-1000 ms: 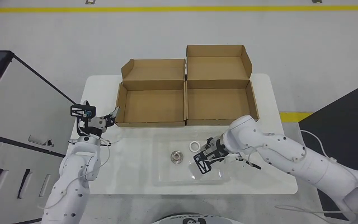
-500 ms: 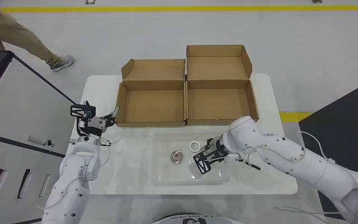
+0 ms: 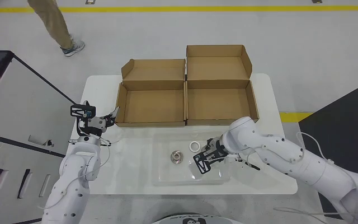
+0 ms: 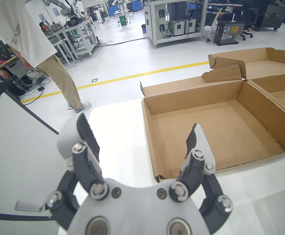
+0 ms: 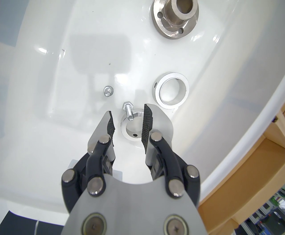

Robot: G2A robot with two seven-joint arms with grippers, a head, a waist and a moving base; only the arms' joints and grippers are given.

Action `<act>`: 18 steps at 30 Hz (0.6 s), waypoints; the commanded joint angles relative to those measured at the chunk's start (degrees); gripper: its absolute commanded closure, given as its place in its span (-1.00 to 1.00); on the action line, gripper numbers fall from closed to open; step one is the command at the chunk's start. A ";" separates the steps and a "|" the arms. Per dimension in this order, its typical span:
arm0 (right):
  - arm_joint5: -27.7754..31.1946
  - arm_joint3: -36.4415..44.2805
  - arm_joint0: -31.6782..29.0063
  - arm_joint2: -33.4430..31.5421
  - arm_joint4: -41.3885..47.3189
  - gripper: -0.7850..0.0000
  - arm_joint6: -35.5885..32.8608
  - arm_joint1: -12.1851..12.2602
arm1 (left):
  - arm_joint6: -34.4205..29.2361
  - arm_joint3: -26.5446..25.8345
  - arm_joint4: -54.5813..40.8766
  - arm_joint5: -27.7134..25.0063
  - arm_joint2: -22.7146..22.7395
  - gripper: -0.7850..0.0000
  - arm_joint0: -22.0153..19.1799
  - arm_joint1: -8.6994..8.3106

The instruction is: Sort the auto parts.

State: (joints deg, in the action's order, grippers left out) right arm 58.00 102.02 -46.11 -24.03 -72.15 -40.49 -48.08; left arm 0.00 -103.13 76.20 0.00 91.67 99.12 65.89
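The big white desk (image 3: 100, 89) carries two open brown cardboard boxes, the left box (image 3: 151, 106) and the right box (image 3: 219, 103). In front of them is a shiny see-through plastic tray (image 5: 44, 89) with the parts in it. My left gripper (image 4: 138, 120) hangs by the left box, wide open, holding nothing. My right gripper (image 5: 127, 109) is down in the tray, about half open and holding nothing, with its fingers on either side of the small silver metal ring (image 5: 131, 137). The grey metal hub with a flat round collar (image 5: 175, 19) looks the heaviest, and I think I would grab it by its middle tube. The bigger silver ring (image 5: 170, 76) and the small one look hard, smooth and slippery, so I would squeeze across their outside walls. A little silver bolt (image 5: 129, 114) lies on the small ring and may roll off. Another tiny bolt (image 5: 108, 91) stands nearby and looks hard to pinch. My finger hides part of the small ring, so I cannot tell if I touch it yet.
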 commanded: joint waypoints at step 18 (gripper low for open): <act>-0.13 -0.35 -1.24 -1.15 -0.74 0.48 -0.33 -0.51 | 0.00 0.00 0.00 0.00 0.00 -1.00 0.00 0.00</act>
State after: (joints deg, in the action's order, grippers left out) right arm 57.87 101.67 -47.30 -25.11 -72.90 -40.80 -48.57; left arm 0.00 -103.13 76.20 0.00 91.67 99.12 65.89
